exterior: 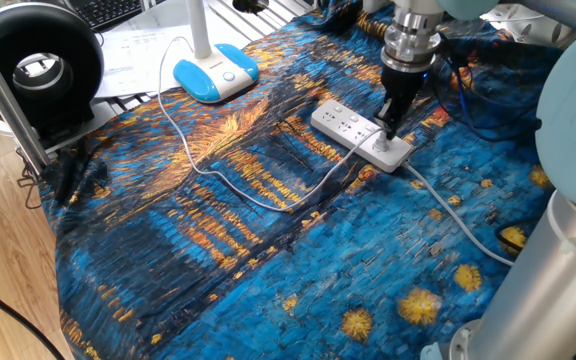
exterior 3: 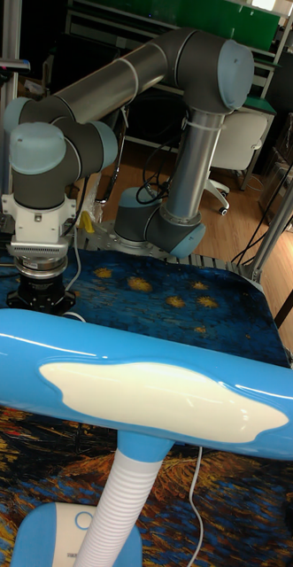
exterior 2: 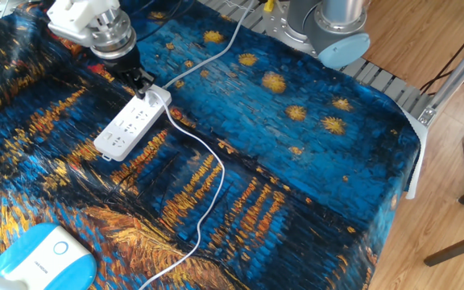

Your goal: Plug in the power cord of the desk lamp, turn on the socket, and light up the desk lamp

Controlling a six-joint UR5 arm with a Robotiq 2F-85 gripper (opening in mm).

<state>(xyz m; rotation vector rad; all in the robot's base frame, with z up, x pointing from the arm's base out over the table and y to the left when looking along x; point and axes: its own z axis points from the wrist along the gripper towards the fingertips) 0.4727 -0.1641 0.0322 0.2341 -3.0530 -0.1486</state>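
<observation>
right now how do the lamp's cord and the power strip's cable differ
The lamp's cord is thin and winds in loose curves across the cloth; the power strip's cable is thicker and runs almost straight off the far table edge. The cord ends at the power strip beneath the tool; the cable leaves that end. Both are white.

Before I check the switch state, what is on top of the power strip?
The gripper stands over the power strip at its cable end, where the power cord runs in. The gripper covers that spot, so any switch there is hidden.
</observation>
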